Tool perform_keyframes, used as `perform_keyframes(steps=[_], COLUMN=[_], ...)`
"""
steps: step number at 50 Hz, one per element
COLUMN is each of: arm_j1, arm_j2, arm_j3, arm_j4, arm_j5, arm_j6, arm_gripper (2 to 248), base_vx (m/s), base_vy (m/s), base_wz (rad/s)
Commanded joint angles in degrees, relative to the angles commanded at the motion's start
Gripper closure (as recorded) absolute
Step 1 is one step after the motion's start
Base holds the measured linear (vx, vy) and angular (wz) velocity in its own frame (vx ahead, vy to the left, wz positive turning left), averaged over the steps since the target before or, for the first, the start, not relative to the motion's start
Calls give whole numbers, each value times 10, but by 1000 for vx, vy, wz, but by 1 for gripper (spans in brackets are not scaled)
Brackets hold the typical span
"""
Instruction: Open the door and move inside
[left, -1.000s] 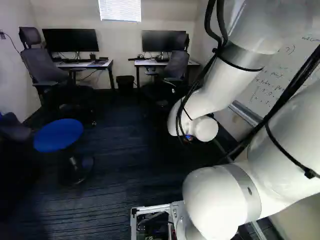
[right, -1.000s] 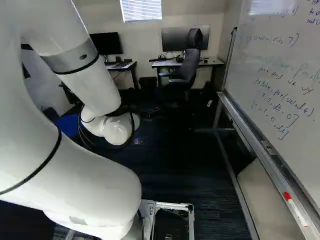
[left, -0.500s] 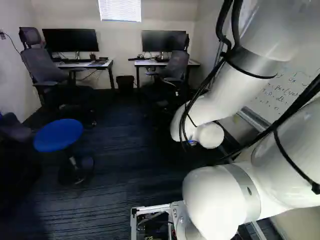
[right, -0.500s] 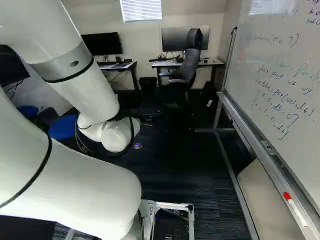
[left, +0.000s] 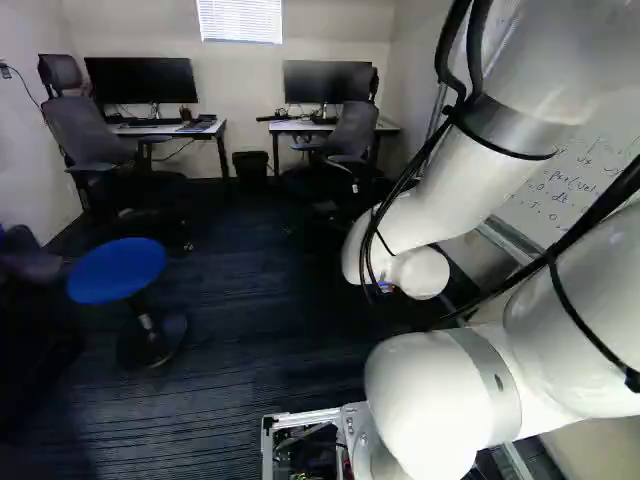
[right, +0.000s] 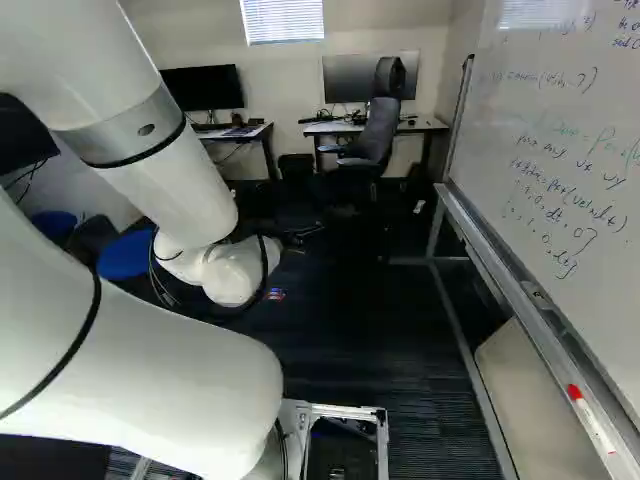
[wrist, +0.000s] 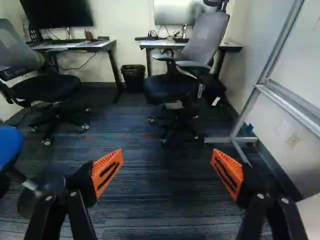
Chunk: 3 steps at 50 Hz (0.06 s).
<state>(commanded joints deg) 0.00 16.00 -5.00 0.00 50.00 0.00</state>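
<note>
Dark carpet (wrist: 167, 215), ribbed with thin bluish stripes, runs ahead to a plain pale wall (wrist: 130, 30), and above it glows a slatted blind (right: 283, 22). Look at the gripper (wrist: 166, 167): fingers standing wide apart, ridged orange pads (wrist: 106, 172) with dark slots, only carpet showing between them! As for the door, I cannot tell from these views where it is.

And the arm (left: 455, 190), glossy white with grey bands and looping black cables (left: 455, 65), has swung since a second ago, rightward in the left base view; from half a second ago it's barely budged. That swing uncovers more of the round blue stool (left: 117, 270) in the right base view. Base steady, furniture unmoved!

Around the room now: two pale-topped benches, one (left: 170, 129) at the left of the left base view, the other (left: 290, 126) nearer its middle, each bearing a flat black monitor. Between them sits a dark bin (wrist: 133, 77). Standing in the way ahead of the gripper, a grey mesh chair (wrist: 207, 37) on casters; off to one side, the whiteboard (right: 560, 130), smooth, covered in handwriting, its metal stand (wrist: 220, 140) planted on the carpet. A red-capped marker (right: 592, 420) lies on its ledge!
</note>
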Motion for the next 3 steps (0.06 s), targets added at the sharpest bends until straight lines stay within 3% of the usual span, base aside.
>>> perform_keyframes(steps=[3], arm_j1=[0], arm_j2=[0], arm_j3=[0], arm_j4=[0], arm_j5=[0], arm_j6=[0], arm_gripper=[3], base_vx=[0], base_vy=[0], base_wz=[0])
